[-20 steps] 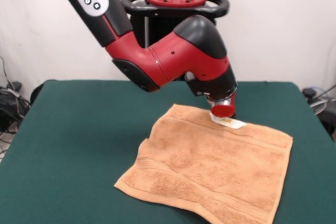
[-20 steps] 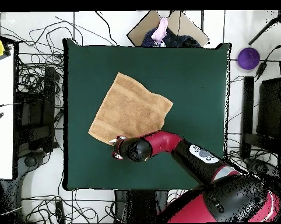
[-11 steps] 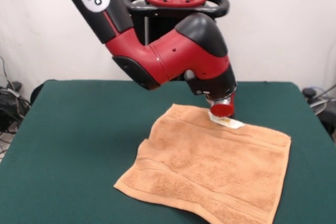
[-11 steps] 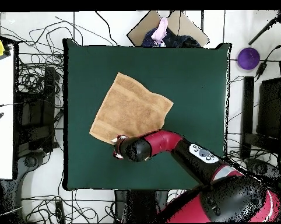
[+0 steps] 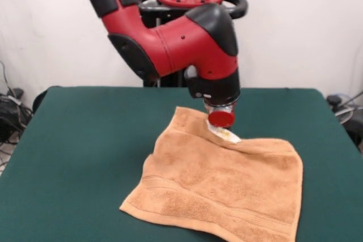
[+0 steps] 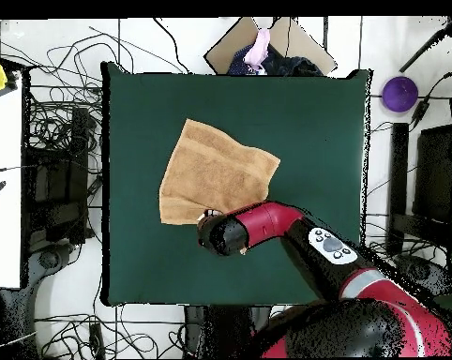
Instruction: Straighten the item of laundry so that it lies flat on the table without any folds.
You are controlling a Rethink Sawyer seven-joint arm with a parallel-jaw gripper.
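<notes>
red arm (image 5: 170,49) bent, claw (image 5: 221,122) on towel (image 5: 221,185)

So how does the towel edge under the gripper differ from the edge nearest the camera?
In the front view, the towel's far edge, under the gripper, is bunched into a raised wrinkle; the near edge lies flat on the table. The far edge carries the white tag; the near edge shows none. The far edge runs crooked, while the near edge runs almost straight. Both have a woven border band.
</notes>
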